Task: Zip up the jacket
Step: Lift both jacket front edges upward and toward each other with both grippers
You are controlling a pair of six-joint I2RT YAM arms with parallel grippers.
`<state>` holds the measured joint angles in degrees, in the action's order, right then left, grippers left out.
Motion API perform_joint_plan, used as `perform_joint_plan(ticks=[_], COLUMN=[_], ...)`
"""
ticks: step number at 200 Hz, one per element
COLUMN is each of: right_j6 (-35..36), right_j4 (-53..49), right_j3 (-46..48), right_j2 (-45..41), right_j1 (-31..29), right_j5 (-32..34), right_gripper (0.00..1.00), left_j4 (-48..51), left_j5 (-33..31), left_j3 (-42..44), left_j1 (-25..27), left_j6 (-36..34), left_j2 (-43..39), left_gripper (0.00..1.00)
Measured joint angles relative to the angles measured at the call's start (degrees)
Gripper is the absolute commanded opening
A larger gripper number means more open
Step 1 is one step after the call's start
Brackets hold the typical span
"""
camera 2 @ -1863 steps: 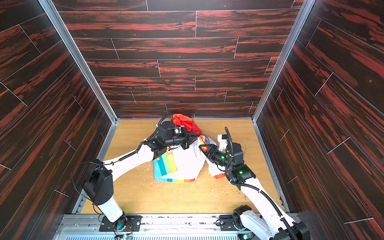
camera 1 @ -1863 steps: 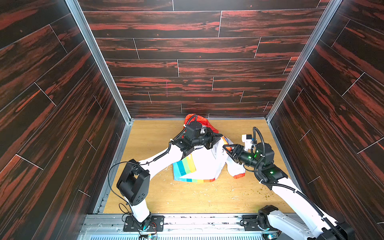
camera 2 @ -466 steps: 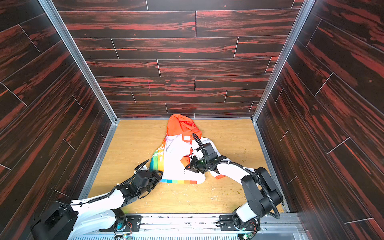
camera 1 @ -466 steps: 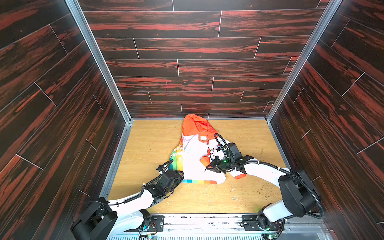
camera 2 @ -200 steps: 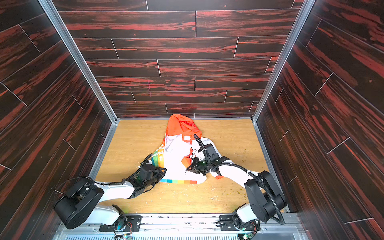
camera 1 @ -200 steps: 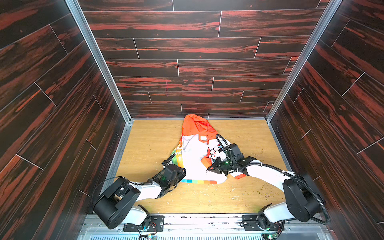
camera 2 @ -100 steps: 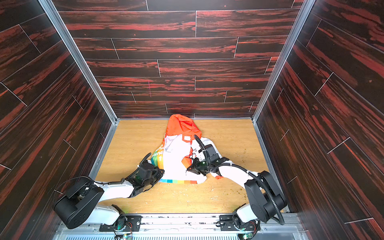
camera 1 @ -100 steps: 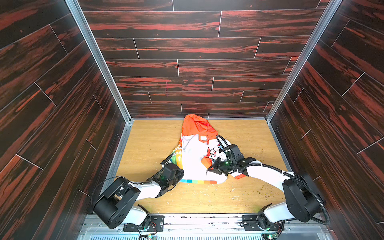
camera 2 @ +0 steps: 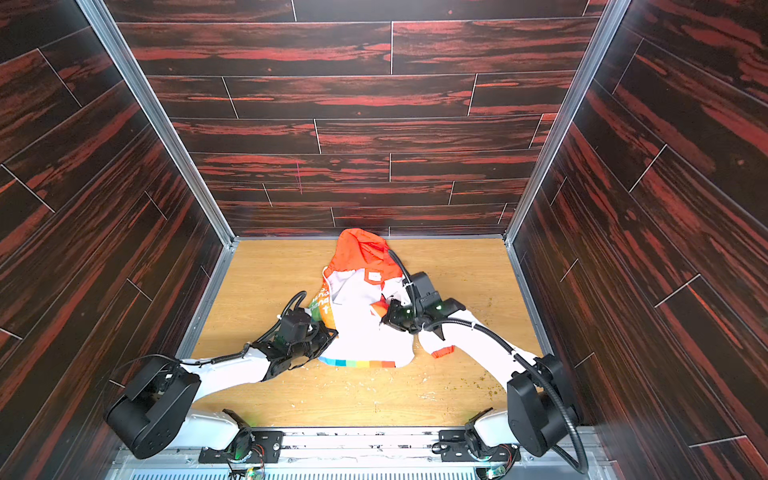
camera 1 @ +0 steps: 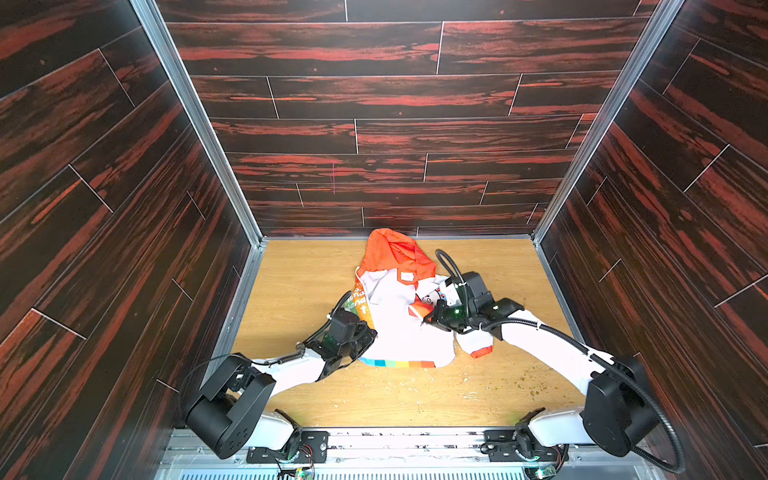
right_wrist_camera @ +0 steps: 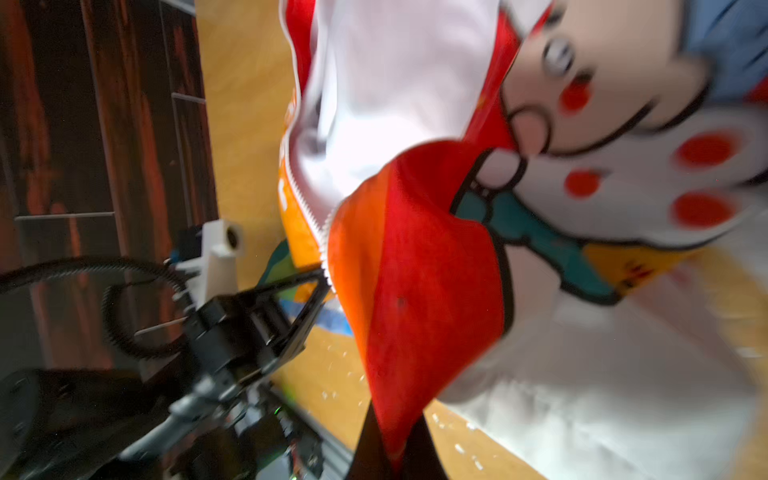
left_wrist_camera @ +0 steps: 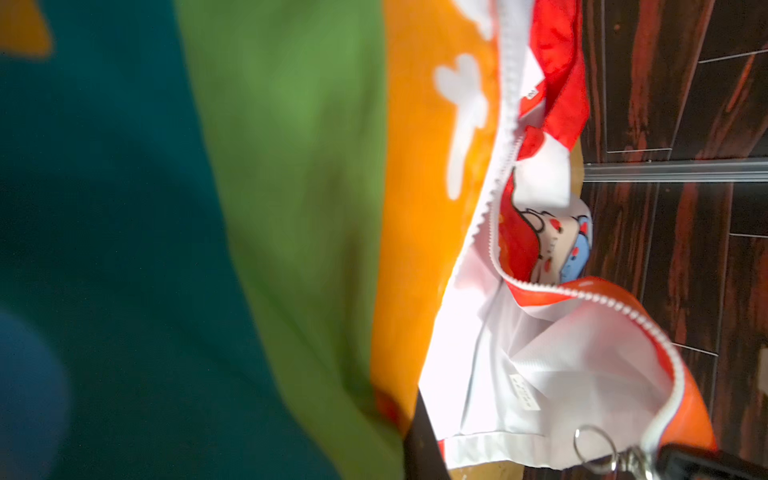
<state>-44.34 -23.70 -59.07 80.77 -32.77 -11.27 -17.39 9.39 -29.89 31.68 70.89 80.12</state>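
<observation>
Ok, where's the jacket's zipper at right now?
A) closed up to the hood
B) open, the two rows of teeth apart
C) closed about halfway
B: the left wrist view shows two separate rows of white teeth with lining between, and both top views show the jacket spread open.

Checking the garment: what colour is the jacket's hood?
Bright orange; the jacket's hood shows best in a top view.

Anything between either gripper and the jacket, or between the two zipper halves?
Nothing visible. The left gripper is shut on the rainbow-striped panel of the small white orange-hooded jacket, the right gripper on its red-orange front flap. Between the open white zipper rows only the jacket's own lining shows.
</observation>
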Motion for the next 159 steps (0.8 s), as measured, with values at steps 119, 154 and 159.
perform_joint_plan(ticks=[119, 154, 159], right_j6=[5.9, 2.1, 1.3], right_j4=[-3.5, 10.4, 12.0], right_j3=[-6.4, 1.6, 2.4], right_j2=[-4.8, -7.4, -7.4], right_j1=[3.0, 9.9, 10.4], right_j5=[14.8, -2.5, -4.2], right_gripper=[0.0, 0.0, 0.0], left_j4=[10.9, 1.8, -0.1], left_j5=[-0.1, 1.2, 1.3], left_j3=[-13.6, -13.5, -13.5], left_j1=[-2.1, -3.8, -3.8], left_j6=[-14.8, -10.0, -9.2], left_j2=[-6.7, -6.7, -6.7], left_gripper=[0.0, 0.0, 0.0])
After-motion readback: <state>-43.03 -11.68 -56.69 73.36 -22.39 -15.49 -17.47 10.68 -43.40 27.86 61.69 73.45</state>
